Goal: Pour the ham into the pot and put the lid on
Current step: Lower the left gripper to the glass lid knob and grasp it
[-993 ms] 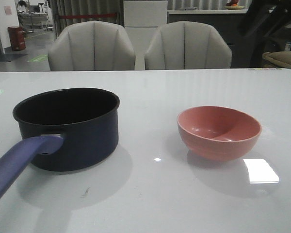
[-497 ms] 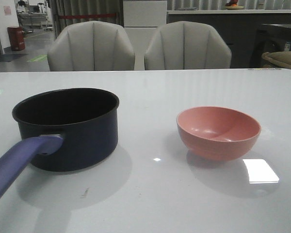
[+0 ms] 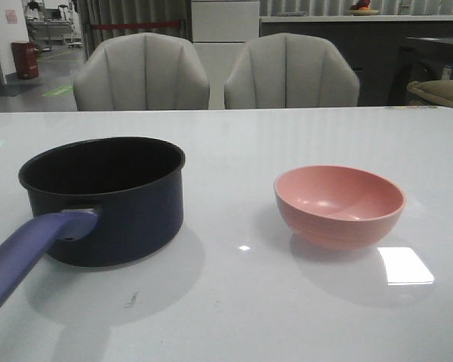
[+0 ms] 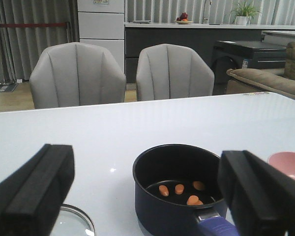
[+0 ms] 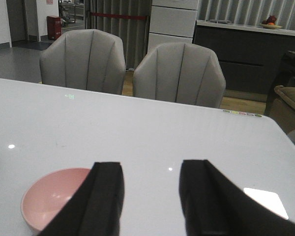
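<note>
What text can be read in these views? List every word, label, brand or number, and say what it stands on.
No text can be read in any view.
Pot: no brand or marking visible.
Pink bowl: plain.
Dark appliance behind the table: a small label, too small to read.
White wall, far left: a small pink sign, too blurred to read.
Table, far edge: a row of small coloured dots, no lettering legible.

Left gripper [image 4: 152, 196]: jaws spread wide, nothing between them; two black fingers [image 4: 32, 194] fill the lower corners of the left wrist view.
Right gripper [image 5: 150, 196]: jaws parted with a clear gap, holding nothing; both dark fingers [image 5: 105, 199] rise from the lower edge of the right wrist view.
Arms: neither appears in the front view.
</note>
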`<state>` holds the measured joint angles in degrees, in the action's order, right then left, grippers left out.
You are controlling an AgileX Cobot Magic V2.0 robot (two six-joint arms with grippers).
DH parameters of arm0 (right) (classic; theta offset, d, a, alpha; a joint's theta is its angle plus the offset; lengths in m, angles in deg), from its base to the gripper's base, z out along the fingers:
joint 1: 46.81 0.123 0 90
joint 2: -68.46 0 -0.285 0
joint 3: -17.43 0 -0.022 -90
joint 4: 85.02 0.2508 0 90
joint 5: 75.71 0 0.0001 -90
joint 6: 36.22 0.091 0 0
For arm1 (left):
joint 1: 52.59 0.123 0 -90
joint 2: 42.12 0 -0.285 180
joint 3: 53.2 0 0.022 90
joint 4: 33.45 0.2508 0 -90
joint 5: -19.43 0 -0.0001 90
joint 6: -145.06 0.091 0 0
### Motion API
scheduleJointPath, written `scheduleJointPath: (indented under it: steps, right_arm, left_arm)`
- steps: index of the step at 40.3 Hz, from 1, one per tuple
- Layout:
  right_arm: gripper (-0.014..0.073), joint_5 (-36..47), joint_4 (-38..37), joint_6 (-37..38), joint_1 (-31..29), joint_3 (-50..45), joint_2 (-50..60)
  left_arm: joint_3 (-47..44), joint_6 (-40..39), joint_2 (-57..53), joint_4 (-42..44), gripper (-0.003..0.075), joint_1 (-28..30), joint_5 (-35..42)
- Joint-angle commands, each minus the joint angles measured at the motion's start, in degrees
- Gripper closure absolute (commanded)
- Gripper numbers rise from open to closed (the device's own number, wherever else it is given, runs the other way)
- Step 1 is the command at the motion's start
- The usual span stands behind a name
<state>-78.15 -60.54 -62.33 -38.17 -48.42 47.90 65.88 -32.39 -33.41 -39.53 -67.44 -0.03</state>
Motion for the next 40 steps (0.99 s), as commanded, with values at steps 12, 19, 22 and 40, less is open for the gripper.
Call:
scheduleJointPath:
  steps: [12,19,22,40]
  right_arm:
    - [0.0440,-0.75,0.11,-0.51,-0.16,-3.66,2.16]
    - [0.0448,-1.69,0.11,-0.51,-0.16,-3.66,2.16]
    - [0.0448,-1.69,0.11,-0.51,-0.16,-3.66,2.16]
    - [0.0448,-1.69,0.11,-0.51,-0.16,-3.66,2.16]
  left_arm:
    - [1.54,-0.37,0.87,-0.31,0.0083,-0.50,4.97]
    - [1.64,-0.37,1.34,-0.31,0.0083,-0.50,5.79]
    - [1.77,-0.37,2.82,0.63,0.0083,-0.50,6.02]
    - [20.23,-6.43,30.34,0.77,0.0083,5.35,0.26]
